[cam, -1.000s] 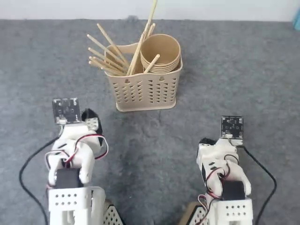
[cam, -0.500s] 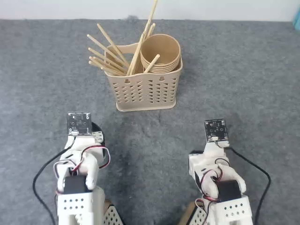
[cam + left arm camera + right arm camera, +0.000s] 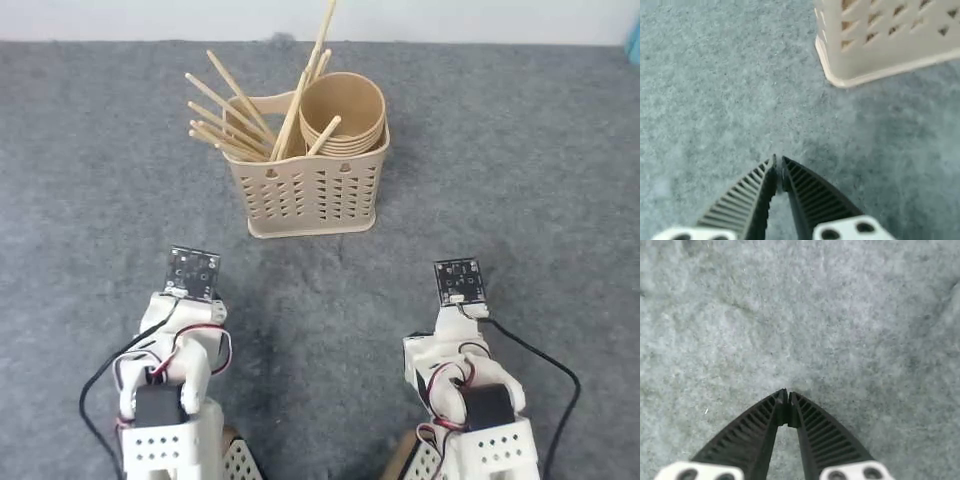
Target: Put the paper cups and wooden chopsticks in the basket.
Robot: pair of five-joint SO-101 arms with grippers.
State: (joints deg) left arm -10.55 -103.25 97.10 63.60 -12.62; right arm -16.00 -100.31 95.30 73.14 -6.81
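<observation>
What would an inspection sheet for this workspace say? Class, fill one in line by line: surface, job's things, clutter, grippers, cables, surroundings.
Surface: grey mat, fuzzy, covers the table.
Job's things: basket stands upright on the mat. A stack of paper cups sits inside it. The chopsticks stand in it beside the cups and lean out over the rim.
Clutter: a blue thing at the mat's far right corner.
Grippers: left gripper is shut and empty over the mat, with the basket's corner ahead of it. Right gripper is shut and empty over bare mat.
Cables: black cables loop out beside both arm bases.
Surroundings: pale strip beyond the mat's far edge.
</observation>
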